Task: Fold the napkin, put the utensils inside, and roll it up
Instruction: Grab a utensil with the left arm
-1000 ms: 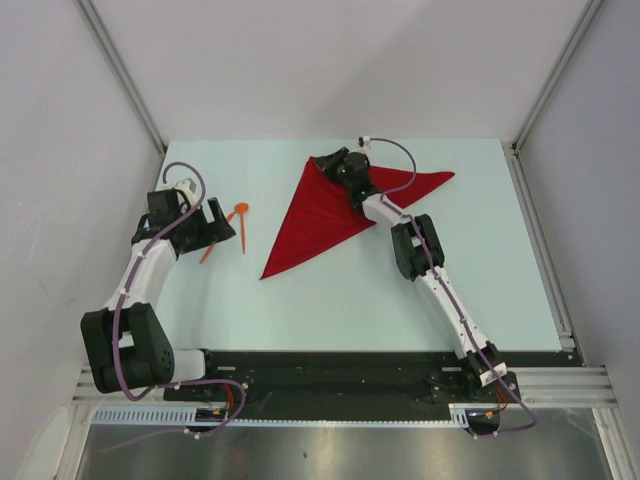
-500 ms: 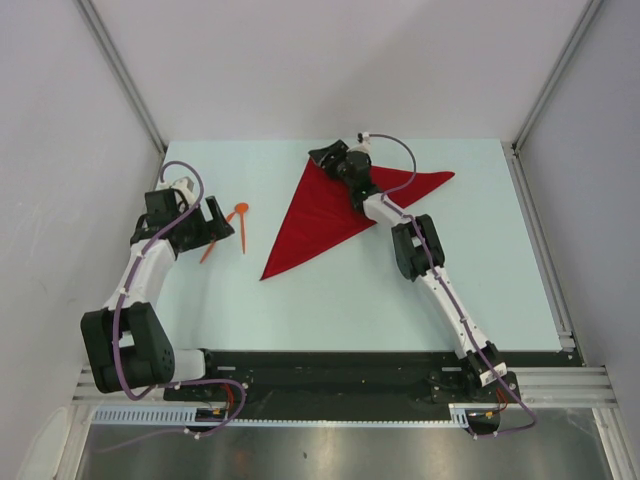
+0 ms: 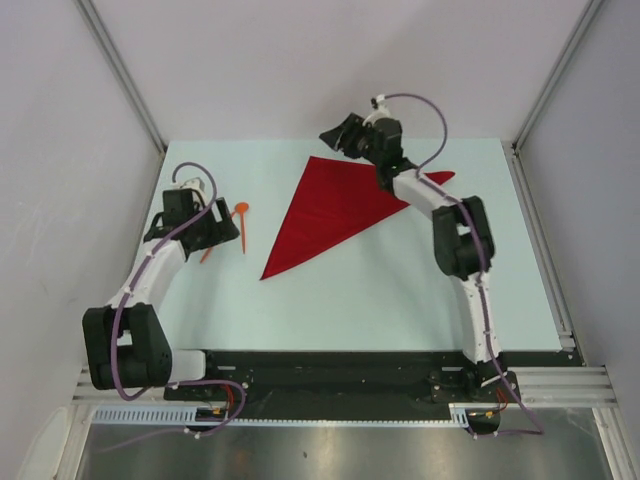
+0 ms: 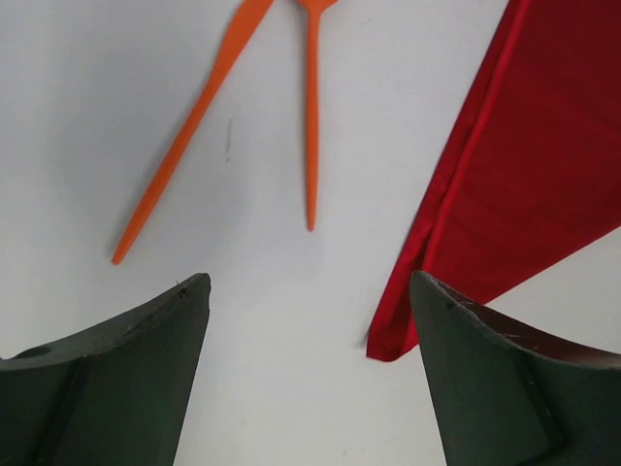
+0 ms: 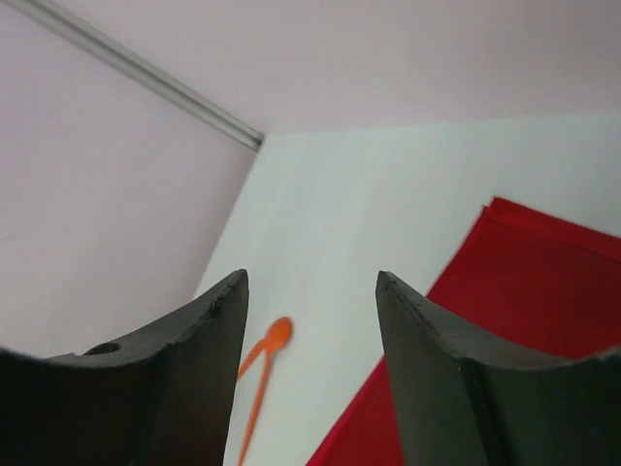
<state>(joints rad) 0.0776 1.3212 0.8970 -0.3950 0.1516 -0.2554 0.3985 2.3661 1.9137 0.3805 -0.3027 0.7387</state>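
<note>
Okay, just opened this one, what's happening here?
The red napkin lies flat on the table, folded into a triangle. The right gripper hangs open and empty above its far corner. The left gripper, also open, hovers by the two orange utensils, which lie on the table left of the napkin, not yet placed inside.

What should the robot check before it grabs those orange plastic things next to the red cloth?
1. Bright red cloth napkin folded into a flat triangle: ok.
2. Right gripper open, empty, clear of the napkin: ok.
3. Left gripper open, empty: ok.
4. Thin orange plastic utensils on the pale table, ahead of the left gripper: ok.
5. Utensils lying apart from each other: cannot tell; their far ends come together.
6. Utensils on the napkin: not ok, beside it.
</note>
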